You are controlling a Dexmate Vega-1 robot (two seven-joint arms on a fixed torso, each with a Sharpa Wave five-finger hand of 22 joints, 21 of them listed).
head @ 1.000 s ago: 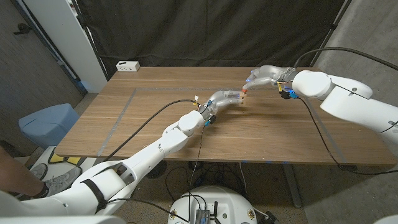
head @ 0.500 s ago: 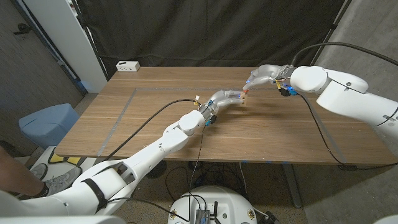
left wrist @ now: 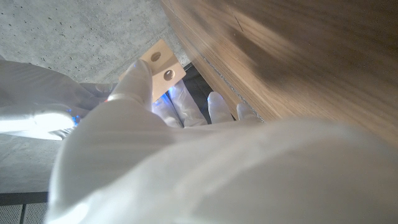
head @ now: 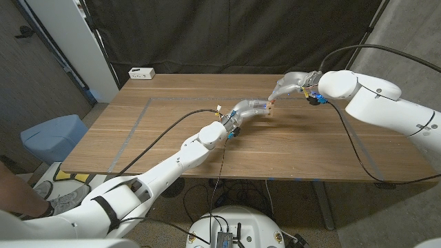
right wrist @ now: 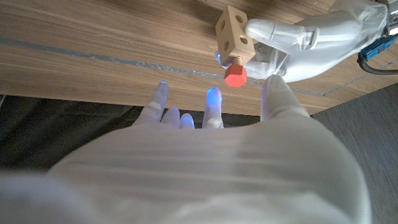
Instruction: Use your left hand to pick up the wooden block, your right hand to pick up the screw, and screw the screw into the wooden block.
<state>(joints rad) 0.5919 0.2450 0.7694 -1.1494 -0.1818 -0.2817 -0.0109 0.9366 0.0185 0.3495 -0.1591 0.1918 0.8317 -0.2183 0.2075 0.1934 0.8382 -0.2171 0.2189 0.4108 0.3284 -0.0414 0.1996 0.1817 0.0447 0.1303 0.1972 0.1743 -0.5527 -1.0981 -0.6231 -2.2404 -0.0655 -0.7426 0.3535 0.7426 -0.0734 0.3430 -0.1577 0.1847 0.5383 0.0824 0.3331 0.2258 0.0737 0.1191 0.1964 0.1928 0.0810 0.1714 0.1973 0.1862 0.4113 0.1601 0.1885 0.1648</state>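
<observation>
The wooden block (right wrist: 234,32) is pale tan with dark round holes; the screw (right wrist: 234,75) has a red head. Both hands, left (right wrist: 311,38) and right (right wrist: 211,155), are glossy white. The tabletop (head: 172,131) is brown woodgrain with grey tape lines.

Head view: pale wooden block with drilled holes (head: 269,108) and red-headed screw (head: 273,104) too small to tell apart, contact unclear. Left wrist view: left hand (left wrist: 186,162) blurred, covers block's lower part. Right wrist view: screw shank partly hidden in block; right hand (right wrist: 205,168) blurred, cut off by frame edge.
</observation>
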